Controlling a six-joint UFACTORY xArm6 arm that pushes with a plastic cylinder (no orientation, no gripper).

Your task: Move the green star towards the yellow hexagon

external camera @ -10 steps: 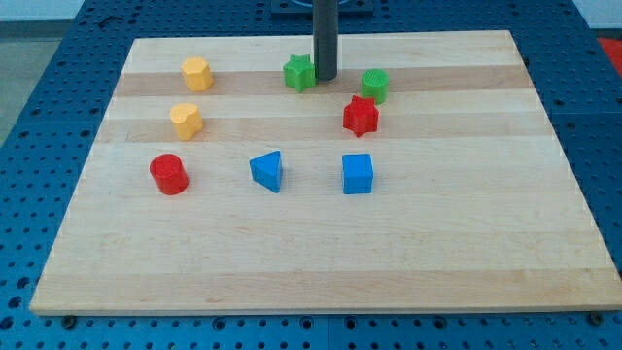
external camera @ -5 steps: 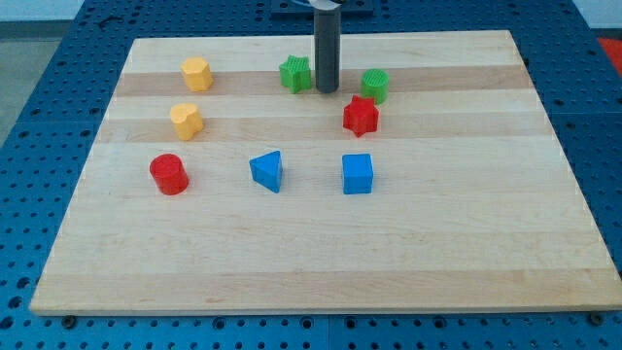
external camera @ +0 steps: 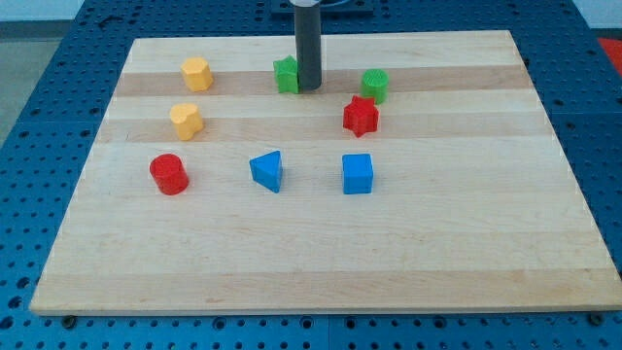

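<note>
The green star [external camera: 286, 75] lies near the view's top centre of the wooden board [external camera: 321, 243]. My tip [external camera: 309, 87] touches its right side, and the dark rod hides part of the star. The yellow hexagon [external camera: 196, 74] sits to the star's left, near the top left of the board, with a gap between them.
A second yellow block [external camera: 186, 121] lies below the hexagon. A red cylinder [external camera: 168, 174] is at the left. A green cylinder [external camera: 375, 85] and a red star [external camera: 361, 116] lie right of my tip. A blue triangle [external camera: 267, 170] and a blue cube [external camera: 357, 174] sit mid-board.
My tip has moved to the left, pushing the green star a little leftward towards the yellow hexagon. The other blocks have not moved.
</note>
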